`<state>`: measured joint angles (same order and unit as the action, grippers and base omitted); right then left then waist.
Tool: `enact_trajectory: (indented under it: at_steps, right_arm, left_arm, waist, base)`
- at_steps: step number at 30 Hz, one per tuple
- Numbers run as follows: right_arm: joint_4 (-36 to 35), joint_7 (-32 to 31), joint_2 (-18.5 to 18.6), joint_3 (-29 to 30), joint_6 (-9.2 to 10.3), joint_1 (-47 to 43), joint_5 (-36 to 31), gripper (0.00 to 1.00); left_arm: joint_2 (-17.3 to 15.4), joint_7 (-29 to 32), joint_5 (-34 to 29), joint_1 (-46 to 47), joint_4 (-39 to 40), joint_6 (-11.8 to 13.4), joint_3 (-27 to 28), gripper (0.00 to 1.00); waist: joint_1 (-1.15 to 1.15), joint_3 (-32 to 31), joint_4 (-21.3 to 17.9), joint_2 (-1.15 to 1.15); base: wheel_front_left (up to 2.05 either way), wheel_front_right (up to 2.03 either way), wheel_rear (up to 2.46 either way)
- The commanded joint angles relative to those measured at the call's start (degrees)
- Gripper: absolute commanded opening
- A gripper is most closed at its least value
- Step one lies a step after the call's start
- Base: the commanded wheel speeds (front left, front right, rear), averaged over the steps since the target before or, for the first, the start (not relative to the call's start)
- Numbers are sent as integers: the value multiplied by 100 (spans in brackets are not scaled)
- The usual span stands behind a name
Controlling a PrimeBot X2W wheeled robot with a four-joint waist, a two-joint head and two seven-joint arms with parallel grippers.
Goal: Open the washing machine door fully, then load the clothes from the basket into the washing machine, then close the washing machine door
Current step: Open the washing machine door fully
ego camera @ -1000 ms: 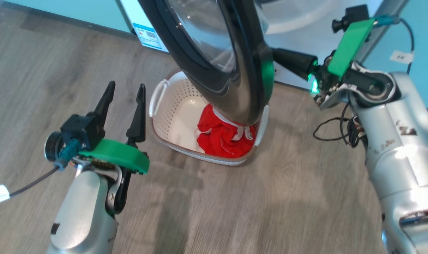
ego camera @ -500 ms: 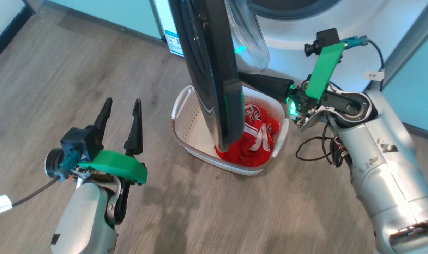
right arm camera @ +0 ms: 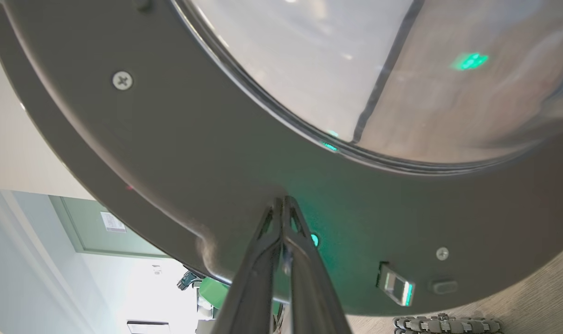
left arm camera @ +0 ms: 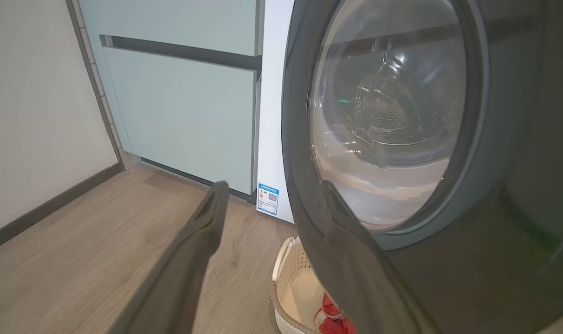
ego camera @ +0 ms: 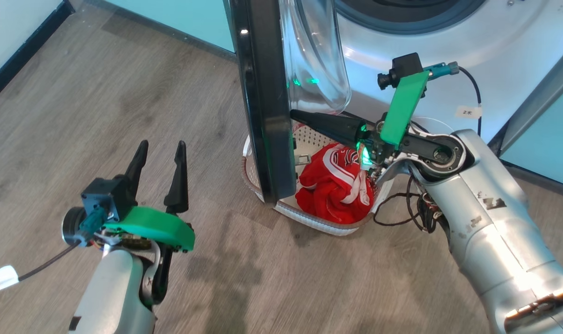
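Lower left of the head view: the left gripper (ego camera: 162, 146) hangs idle over bare floor, its fingers spread apart and holding nothing.

Mid-right, the right gripper (ego camera: 295, 114) reaches leftward with its fingers pressed together. Its tip rests against the inner face of the door (ego camera: 262, 116), on the black rim just below the glass, as the right wrist view confirms. It looks like a push rather than a grasp.

Below that arm, at centre, the basket (ego camera: 309, 218) sits on the floor in front of the washer (ego camera: 402, 83). The red clothes (ego camera: 334, 185) are heaped inside it, untouched.

The door stands edge-on in the centre of the frame, at about a right angle to the washer front, with its lower edge crossing the basket. The drum mouth (ego camera: 402, 9) at the top is exposed.

As I judge it, opening is well under way but not finished. Loading the clothes and closing the door are both left to do.
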<state>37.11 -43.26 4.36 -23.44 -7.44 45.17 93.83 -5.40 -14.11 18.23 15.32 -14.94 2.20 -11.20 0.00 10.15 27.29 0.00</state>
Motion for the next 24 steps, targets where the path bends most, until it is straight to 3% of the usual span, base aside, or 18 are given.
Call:
enact_trajectory:
  at_steps: [1,8,14,15,16,17,18,19,24]
  right_arm:
    - [-187,63,-147,-90,-5,118,76,0]
    - [-349,293,-145,53,-5,-73,245,0]
    - [-943,648,-16,418,-5,-533,312,0]
    - [-1079,732,-3,502,-5,-645,333,9]
    - [-1216,834,11,594,-5,-753,341,35]
    - [-1216,834,11,594,-5,-753,341,35]
    - [-1358,936,36,674,-5,-861,325,85]
    - [-1496,1040,47,763,-5,-982,326,100]
    - [-2143,1521,159,979,-5,-1606,42,100]
  left_arm:
    - [-104,3,19,159,213,29,169,100]
    - [-118,13,28,153,247,66,136,100]
    - [-143,30,50,124,272,94,122,100]
    - [-147,36,51,118,275,99,117,100]
    - [-152,41,54,115,281,104,114,100]
    - [-152,41,54,115,281,104,114,100]
    - [-157,45,56,112,287,108,111,100]
    - [-164,50,59,109,292,111,109,100]
    - [-198,72,81,104,318,128,106,100]
  waist:
    - [0,10,15,0]
    - [0,2,-11,0]
    - [0,-47,-88,0]
    - [0,-53,-99,0]
    - [0,-53,-114,0]
    - [0,-53,-114,0]
    - [0,-56,-129,0]
    - [0,-61,-143,0]
    - [0,-75,-201,0]
  base:
    - [0,0,0]
    - [0,0,0]
    - [0,0,0]
    - [0,0,0]
    - [0,0,0]
    - [0,0,0]
    - [0,0,0]
    - [0,0,0]
    - [0,0,0]
